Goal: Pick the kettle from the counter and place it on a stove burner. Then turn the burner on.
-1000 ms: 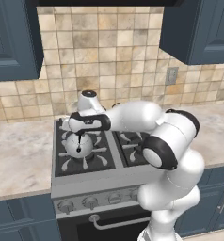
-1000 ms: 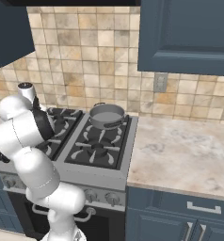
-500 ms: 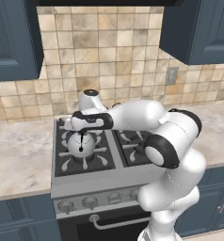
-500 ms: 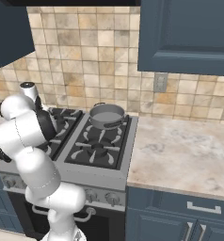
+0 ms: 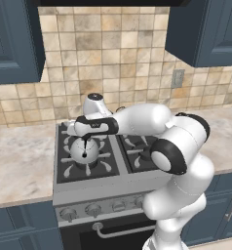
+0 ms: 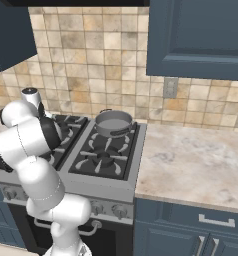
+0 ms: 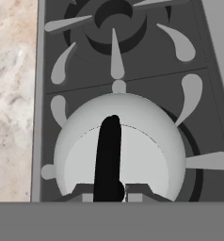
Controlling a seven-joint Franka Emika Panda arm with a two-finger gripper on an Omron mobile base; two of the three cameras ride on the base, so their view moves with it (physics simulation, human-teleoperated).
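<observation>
Most of my hand (image 5: pixel 85 140) is tucked under the wrist in the left base view, so I can't really see the fingers there. In the hand view the fingertips are cut off by the bottom edge, with just a bit of them poking up on either side of the black handle (image 7: pixel 108 160). From the right base view my own arm blocks the front-left part of the stove (image 6: pixel 126 172) completely.

What I can make out: the hand is clamped on that thin black handle, fingers pinched together around it. The kettle (image 5: pixel 85 150) hangs directly below the hand, over the front-left burner (image 5: pixel 87 158). In the hand view its silver dome covers the middle of the burner, with the grate prongs (image 7: pixel 189 99) sticking out all around it. I can't tell whether its bottom is touching the grate or sitting just above.

The marbled countertop (image 5: pixel 18 163) runs along the stove's left edge, near the kettle but not touching. A grey pot (image 6: pixel 113 123) sits on the back-right burner, well apart from the kettle.
</observation>
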